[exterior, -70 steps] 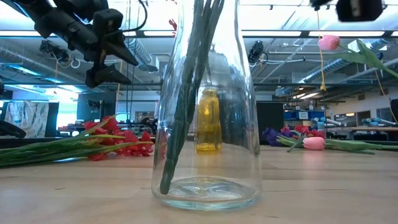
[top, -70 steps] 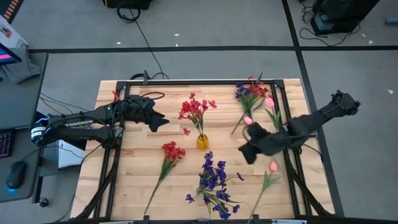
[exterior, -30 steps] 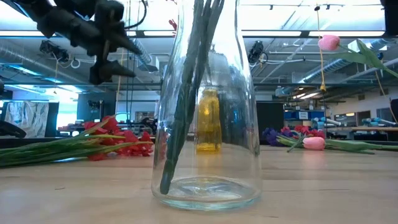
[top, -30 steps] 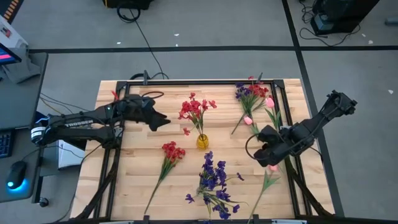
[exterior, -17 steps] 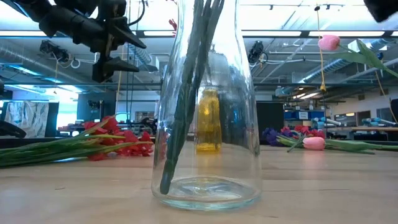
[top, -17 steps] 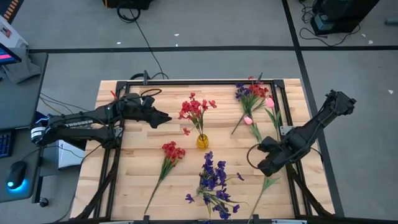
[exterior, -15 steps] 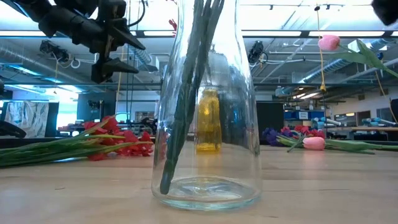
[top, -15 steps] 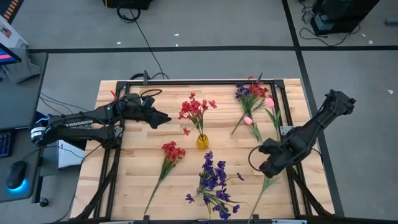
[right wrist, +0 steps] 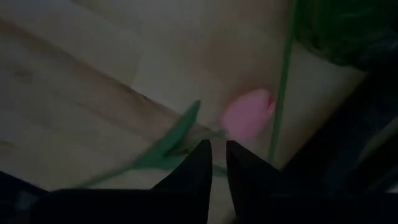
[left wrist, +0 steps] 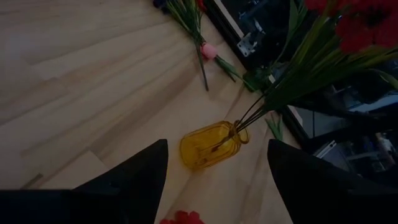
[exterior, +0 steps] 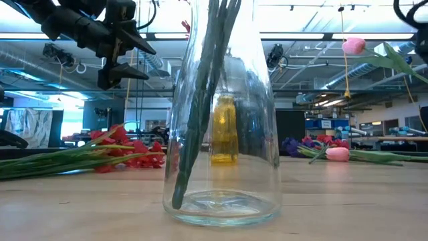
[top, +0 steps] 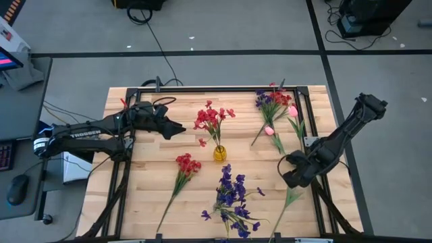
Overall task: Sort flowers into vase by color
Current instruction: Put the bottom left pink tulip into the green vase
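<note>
Lying on the table's near right part, a pink tulip (right wrist: 249,116) has the right gripper (top: 295,177) low over it, fingers nearly together, not yet nipping its stem for lifting. Left gripper (top: 177,127) hangs spread beside the yellow vase (top: 220,154) of red blooms (top: 212,117).

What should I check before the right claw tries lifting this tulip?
1. Right claw low over the pink tulip: ok.
2. Fingers closed on the stem: close together, but not yet at it.
3. Left claw open, far across the table: ok.
4. Yellow vase upright, holding only red flowers: ok.
5. A vase free for pink: cannot tell.
</note>
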### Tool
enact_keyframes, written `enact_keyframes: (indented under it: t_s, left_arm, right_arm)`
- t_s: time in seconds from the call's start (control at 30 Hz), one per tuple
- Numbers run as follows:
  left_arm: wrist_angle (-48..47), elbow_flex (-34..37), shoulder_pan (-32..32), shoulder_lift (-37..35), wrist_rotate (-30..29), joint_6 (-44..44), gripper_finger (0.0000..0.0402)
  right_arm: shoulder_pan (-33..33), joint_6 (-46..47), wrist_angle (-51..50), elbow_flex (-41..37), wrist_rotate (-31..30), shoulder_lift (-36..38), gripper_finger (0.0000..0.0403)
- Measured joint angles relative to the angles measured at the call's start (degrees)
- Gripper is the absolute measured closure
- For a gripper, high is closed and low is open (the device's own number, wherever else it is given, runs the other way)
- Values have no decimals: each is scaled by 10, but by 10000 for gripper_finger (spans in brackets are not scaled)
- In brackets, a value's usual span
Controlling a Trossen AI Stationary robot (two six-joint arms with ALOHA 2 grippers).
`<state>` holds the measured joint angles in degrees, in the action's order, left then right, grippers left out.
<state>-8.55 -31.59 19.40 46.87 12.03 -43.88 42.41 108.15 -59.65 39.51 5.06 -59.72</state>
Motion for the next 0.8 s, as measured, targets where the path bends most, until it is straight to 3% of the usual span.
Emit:
enact_keyframes:
  t_s: [0.27,0.6,0.8]
  left_arm:
    - [1,0,0,0,0,-14,122]
    - [2,0,0,0,-6,-16,122]
    - [15,0,0,0,-8,-18,122]
  right_arm:
    - [0,31,-1,-55,-5,23,343]
    - [0,53,7,-61,-21,-1,342]
    - [-4,65,5,-61,-17,-34,299]
